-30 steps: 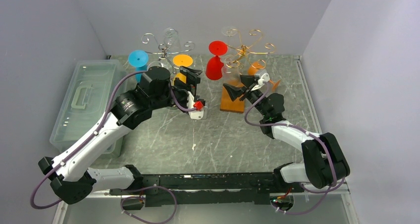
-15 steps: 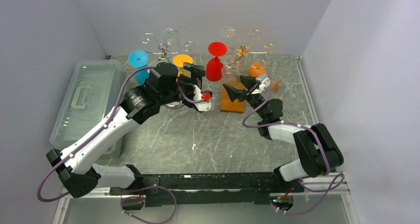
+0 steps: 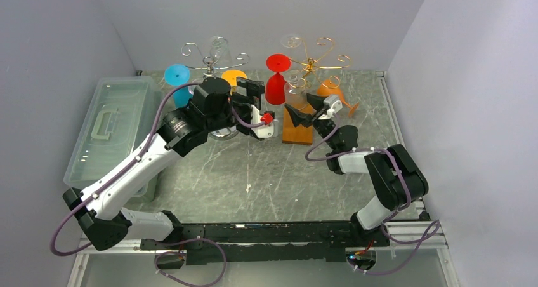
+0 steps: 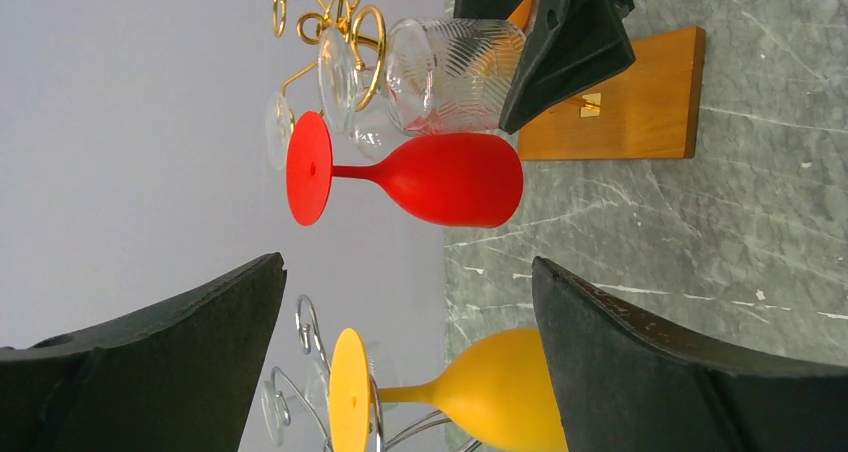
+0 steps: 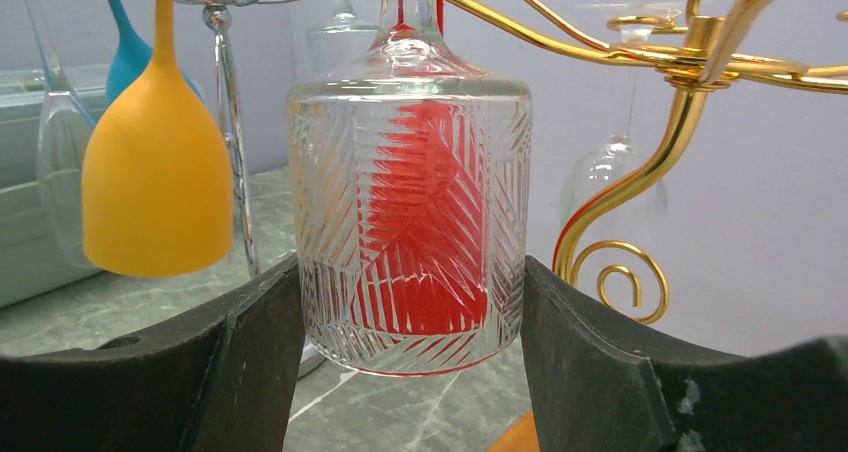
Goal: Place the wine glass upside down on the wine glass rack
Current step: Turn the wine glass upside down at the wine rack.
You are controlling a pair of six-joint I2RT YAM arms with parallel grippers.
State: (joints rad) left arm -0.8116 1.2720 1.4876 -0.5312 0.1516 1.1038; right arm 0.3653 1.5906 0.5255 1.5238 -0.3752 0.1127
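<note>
While the right gripper (image 3: 309,109) is squeezing the clear wine glass (image 3: 294,87) from both sides, the top view is showing that glass upside down, foot up. It is right beside the gold rack (image 3: 315,60) at the back of the table, just right of the middle (image 3: 254,173). The left gripper (image 3: 254,100) is hanging just left of it, fingers wide apart and holding nothing, near a red glass (image 3: 275,84).

From the left wrist, the red glass is showing upside down too, with the clear glass just behind it among the gold loops.

From the right wrist, two black fingers (image 5: 600,372) are pressing on the ridged sides of the clear glass. I cannot tell if its foot is sitting in a loop yet. I think the stem should be sliding slowly into a slot with the foot above the wire. The fingers should be letting go only when the wire is carrying it.

The table is looking like grey marbled stone. It is holding a wooden base (image 3: 298,133), a silver rack (image 3: 212,55) and a see-through box (image 3: 111,128) on the left. Plain pale walls are closing in on three sides.
</note>
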